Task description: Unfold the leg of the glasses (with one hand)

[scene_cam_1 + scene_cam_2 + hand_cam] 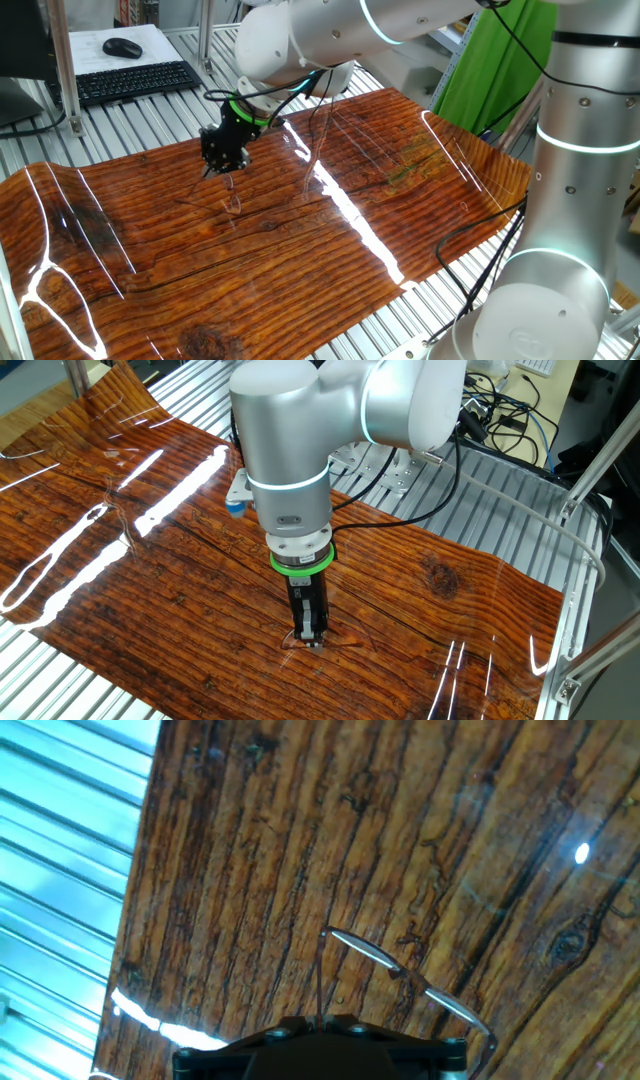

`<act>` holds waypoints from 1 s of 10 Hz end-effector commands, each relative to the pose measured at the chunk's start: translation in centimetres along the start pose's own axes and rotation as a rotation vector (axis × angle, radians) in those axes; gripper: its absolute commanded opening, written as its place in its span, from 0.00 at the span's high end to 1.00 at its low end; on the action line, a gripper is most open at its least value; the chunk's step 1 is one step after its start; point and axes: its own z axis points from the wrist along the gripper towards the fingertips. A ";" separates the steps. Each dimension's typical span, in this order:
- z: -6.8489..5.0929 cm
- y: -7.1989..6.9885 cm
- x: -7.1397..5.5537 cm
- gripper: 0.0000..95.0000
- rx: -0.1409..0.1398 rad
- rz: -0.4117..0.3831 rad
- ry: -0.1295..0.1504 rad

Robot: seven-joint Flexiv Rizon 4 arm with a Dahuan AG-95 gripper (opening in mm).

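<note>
The thin dark wire-frame glasses point(410, 982) with clear rounded lenses are seen against the glossy wood-grain sheet point(420, 180), directly under the black 2-finger gripper point(309, 634). The slim, straight wire leg point(318, 982) is running up into the fingers, which are sitting close together; whether they are pinching it, I cannot tell.
</note>
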 end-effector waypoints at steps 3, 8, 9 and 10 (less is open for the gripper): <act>-0.2 0.1 0.6 1.00 -0.009 0.011 0.022; -0.4 0.1 1.2 1.00 -0.019 0.025 0.045; -0.5 0.2 1.4 1.00 -0.033 0.005 0.068; -0.6 0.2 1.4 1.00 -0.038 0.008 0.080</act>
